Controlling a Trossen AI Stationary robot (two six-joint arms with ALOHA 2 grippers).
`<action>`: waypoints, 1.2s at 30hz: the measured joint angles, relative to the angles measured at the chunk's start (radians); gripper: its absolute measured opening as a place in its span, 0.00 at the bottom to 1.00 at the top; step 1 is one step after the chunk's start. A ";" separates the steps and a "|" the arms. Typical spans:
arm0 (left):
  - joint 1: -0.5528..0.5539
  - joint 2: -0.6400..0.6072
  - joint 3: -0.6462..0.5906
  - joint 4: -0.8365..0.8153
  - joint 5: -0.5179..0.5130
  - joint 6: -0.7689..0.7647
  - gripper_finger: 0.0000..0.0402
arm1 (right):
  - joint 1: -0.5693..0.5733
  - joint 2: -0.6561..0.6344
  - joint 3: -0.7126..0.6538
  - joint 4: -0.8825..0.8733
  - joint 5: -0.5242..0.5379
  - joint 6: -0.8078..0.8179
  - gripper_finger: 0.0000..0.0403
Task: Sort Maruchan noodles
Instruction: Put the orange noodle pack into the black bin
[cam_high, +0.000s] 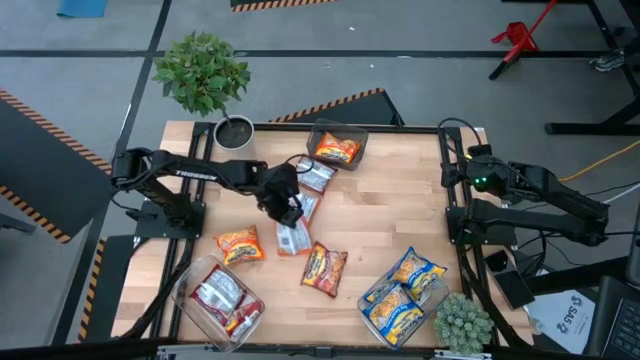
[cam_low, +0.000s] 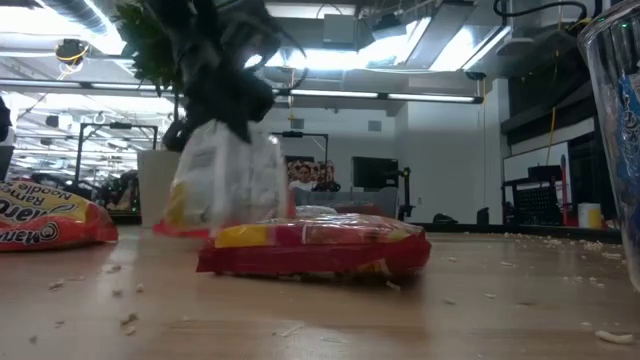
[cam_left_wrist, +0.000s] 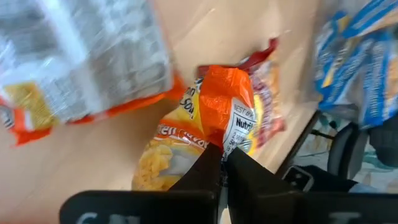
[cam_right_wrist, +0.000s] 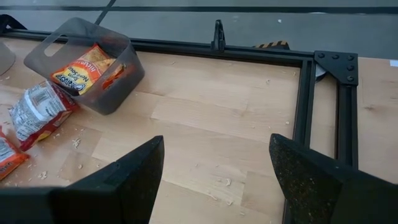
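Note:
My left gripper (cam_high: 288, 210) is mid-table, raised and shut on an orange noodle packet (cam_left_wrist: 217, 109). In the low view that packet (cam_low: 225, 185) hangs blurred, white back showing, under the dark gripper. A second packet, silver with orange edges (cam_left_wrist: 81, 62), shows blurred close by. Loose packets lie flat on the wood: an orange one (cam_high: 240, 243), a red-orange one (cam_high: 323, 268) and silver-and-red ones (cam_high: 318, 178). My right gripper (cam_right_wrist: 214, 180) waits open above the table's right side (cam_high: 458, 172), with nothing between its fingers. My left gripper pinches the orange packet's crimped end (cam_left_wrist: 219, 134) between its two fingertips. The fingers slant down toward the table's near edge. The packet hangs below them, clear of the table, with its nutrition label (cam_left_wrist: 239, 124) beside the fingers.
Three clear bins stand on the table: one at the far edge with an orange packet (cam_high: 337, 147), one near left with silver-red packets (cam_high: 220, 300), one near right with blue-yellow packets (cam_high: 400, 300). A potted plant (cam_high: 205, 75) stands far left and a small succulent (cam_high: 462, 322) near right.

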 joint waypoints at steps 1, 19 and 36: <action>0.000 0.000 0.017 0.001 -0.007 -0.008 0.00 | 0.000 0.000 0.000 0.000 -0.004 0.000 0.70; 0.127 -0.001 0.171 0.293 -0.366 -0.064 0.00 | 0.000 0.000 0.000 0.000 -0.015 0.000 0.70; 0.294 0.157 0.172 0.733 -0.465 -0.165 0.00 | 0.000 0.000 0.000 -0.001 0.036 0.031 0.70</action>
